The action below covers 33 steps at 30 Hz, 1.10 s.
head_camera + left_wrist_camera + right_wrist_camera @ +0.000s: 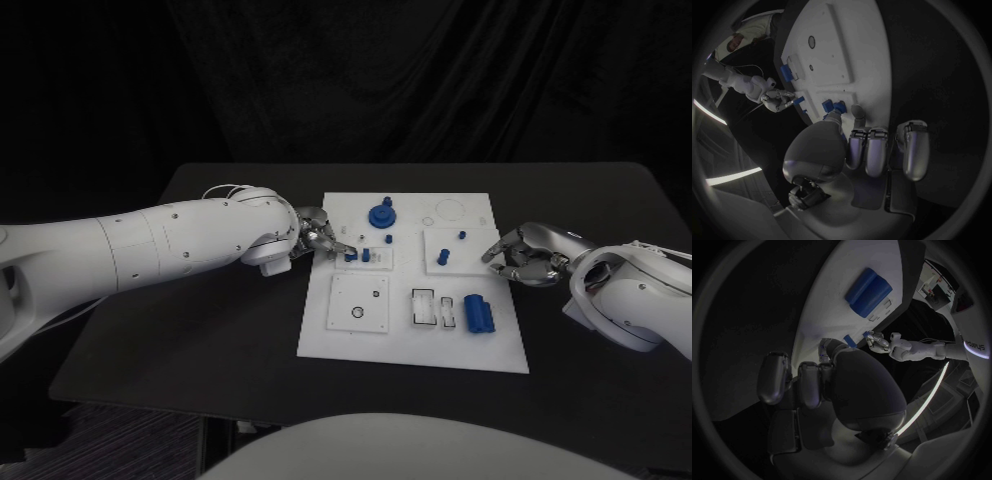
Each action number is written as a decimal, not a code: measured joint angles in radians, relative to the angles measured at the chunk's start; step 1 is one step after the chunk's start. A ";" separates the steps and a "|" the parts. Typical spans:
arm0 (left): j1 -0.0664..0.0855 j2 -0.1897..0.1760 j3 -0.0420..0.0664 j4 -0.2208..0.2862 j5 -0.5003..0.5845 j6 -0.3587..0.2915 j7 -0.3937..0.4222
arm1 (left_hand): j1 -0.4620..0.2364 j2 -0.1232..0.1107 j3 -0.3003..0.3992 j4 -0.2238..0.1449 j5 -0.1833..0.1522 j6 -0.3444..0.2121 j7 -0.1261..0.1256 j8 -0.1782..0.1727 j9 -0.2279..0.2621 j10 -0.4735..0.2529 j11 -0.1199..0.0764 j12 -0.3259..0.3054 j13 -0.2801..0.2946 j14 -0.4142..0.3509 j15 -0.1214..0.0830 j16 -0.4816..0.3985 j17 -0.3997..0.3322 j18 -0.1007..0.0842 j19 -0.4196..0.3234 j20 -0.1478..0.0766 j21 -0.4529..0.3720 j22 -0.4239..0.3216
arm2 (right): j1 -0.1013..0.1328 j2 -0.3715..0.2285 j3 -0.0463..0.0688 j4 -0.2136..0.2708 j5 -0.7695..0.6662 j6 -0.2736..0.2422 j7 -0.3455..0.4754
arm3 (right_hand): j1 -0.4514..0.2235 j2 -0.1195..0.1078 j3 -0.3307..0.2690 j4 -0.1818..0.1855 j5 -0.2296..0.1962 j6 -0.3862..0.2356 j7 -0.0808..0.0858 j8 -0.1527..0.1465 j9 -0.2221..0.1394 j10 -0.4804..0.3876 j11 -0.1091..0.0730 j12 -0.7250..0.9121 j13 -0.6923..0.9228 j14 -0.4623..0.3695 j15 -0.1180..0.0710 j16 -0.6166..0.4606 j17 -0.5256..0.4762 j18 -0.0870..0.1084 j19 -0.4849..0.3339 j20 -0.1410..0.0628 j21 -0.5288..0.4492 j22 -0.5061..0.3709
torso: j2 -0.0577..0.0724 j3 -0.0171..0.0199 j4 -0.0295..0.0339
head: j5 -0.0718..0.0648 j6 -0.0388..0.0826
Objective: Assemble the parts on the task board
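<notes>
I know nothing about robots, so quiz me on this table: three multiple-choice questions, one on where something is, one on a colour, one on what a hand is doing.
1. Where does the big blue block lie on the task board?
A. near right part
B. far left corner
C. off the board

2. What colour is the table?
A. white
B. black
C. blue

3. What is the left hand doing?
A. resting flat on the table
B. lifting the whole board
C. reaching its fingers to small blue parts at the board's left edge

Answers: 1 A, it lies near the board's right edge; 2 B, dark around the white board; 3 C, fingertips meet the parts in the left wrist view.
</notes>
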 measured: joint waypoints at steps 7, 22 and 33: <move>-0.004 -0.012 -0.001 0.005 -0.010 -0.002 0.030 | -0.002 0.005 0.009 0.009 0.009 -0.006 0.005 -0.004 -0.022 0.000 0.000 0.000 0.000 0.000 0.000 0.000 0.000 0.000 0.000 0.000 -0.004 0.000 | 0.000 0.000 0.000 0.000 0.000 0.000 0.000 | 0.000 0.000 0.000 0.000 0.000 0.000 0.000 0.000 0.000 0.000 0.000 0.000 0.000 0.000 0.000 0.000 0.000 0.000 0.000 0.000 0.000 0.000 | 0.000 -0.0003 0.0000 | 0.002 0.000; -0.009 -0.036 -0.004 0.016 -0.019 -0.005 0.073 | -0.001 0.006 0.024 0.005 0.005 -0.044 -0.031 -0.021 -0.046 0.003 0.003 0.000 0.000 0.004 0.004 0.000 0.000 0.017 0.000 0.000 -0.020 0.000 | 0.000 0.000 0.001 -0.002 0.000 0.002 0.000 | 0.000 0.000 0.000 0.000 0.000 0.000 0.000 0.000 0.000 -0.004 0.004 0.000 -0.001 0.000 0.000 -0.004 0.000 0.000 0.000 0.000 -0.005 0.000 | 0.000 -0.0004 0.0020 | 0.005 0.000; -0.011 -0.055 -0.006 0.026 -0.020 -0.002 0.108 | -0.005 0.010 0.085 -0.028 -0.001 -0.041 -0.027 -0.134 -0.081 0.000 0.015 0.000 0.000 0.003 0.012 0.000 0.000 0.016 0.000 0.008 -0.030 0.000 | 0.000 -0.002 0.001 -0.001 0.000 0.006 0.000 | 0.000 0.000 0.000 0.000 0.000 0.000 0.000 0.000 0.000 -0.004 0.004 0.000 -0.001 0.000 0.000 -0.004 0.000 0.000 0.000 0.000 -0.007 0.000 | 0.000 -0.0005 0.0019 | 0.006 0.000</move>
